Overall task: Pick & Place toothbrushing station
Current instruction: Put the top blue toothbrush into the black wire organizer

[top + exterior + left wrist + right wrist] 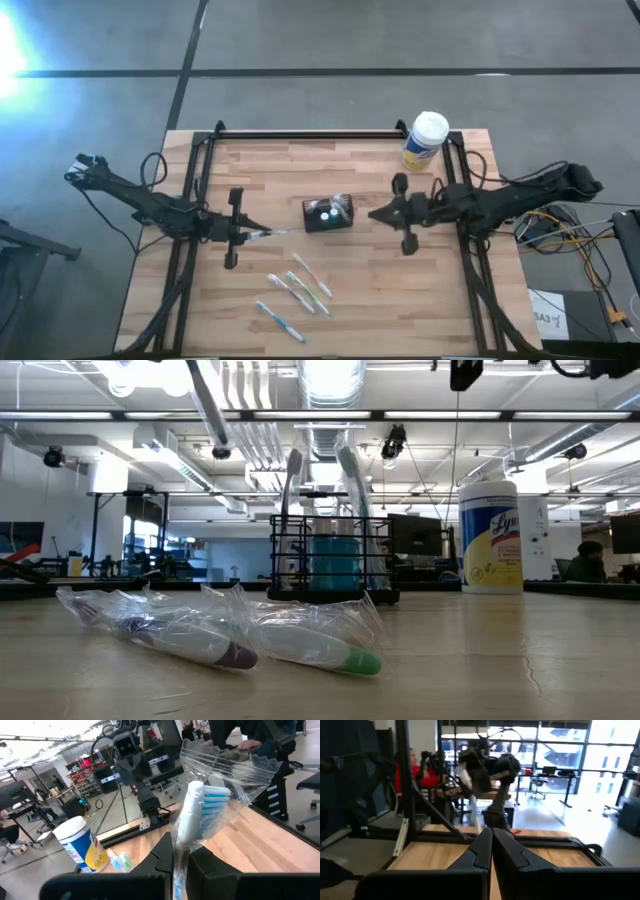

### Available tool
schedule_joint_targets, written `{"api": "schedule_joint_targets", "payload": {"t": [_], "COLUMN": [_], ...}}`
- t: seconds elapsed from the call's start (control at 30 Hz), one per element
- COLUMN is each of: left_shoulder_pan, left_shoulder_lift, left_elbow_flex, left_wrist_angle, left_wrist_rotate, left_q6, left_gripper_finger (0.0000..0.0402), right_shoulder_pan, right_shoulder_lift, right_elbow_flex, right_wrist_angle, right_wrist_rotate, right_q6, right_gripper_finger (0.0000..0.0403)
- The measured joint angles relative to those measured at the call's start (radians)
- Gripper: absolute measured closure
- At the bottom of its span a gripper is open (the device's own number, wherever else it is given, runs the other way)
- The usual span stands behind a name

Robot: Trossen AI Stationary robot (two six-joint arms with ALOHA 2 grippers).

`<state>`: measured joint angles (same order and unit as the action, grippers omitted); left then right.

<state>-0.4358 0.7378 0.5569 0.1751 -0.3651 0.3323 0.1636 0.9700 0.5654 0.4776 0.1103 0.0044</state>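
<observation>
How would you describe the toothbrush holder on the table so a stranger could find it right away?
Start at the wooden table and go to its middle, between the two arms. There sits the toothbrushing station, a small black slotted box with toothbrushes standing in it. Unlike the yellow wipes canister at the far edge, it is dark, low and rectangular; the wrapped toothbrushes lie flat nearer the front.

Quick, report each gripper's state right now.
Left gripper: shut on a wrapped toothbrush, left of the toothbrushing station.
Right gripper: shut, holding nothing, right of the station.
</observation>
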Motion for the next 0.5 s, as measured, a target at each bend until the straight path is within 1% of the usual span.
{"api": "schedule_joint_targets", "payload": {"t": [0.17,0.33,0.4,0.5], "left_shoulder_pan": [0.003,0.006,0.014,0.041], "left_shoulder_lift": [-0.026,-0.027,-0.010,0.038], "left_elbow_flex": [-0.002,-0.008,-0.021,-0.055], "left_wrist_angle": [-0.071,-0.099,-0.057,0.088], "left_wrist_rotate": [0.001,0.037,0.060,0.117], "left_q6": [-0.055,-0.100,-0.111,-0.126], "left_gripper_finger": [0.0386,0.0386,0.0386,0.0386], "right_shoulder_pan": [-0.060,-0.081,-0.081,-0.079], "right_shoulder_lift": [-0.110,-0.185,-0.200,-0.212], "right_elbow_flex": [-0.087,-0.194,-0.235,-0.298], "right_wrist_angle": [0.013,0.032,0.081,0.167], "right_wrist_rotate": [-0.061,-0.068,-0.065,-0.069], "right_q6": [0.036,0.076,0.082,0.086], "right_gripper_finger": [0.0394,0.0394,0.0394,0.0394]}}
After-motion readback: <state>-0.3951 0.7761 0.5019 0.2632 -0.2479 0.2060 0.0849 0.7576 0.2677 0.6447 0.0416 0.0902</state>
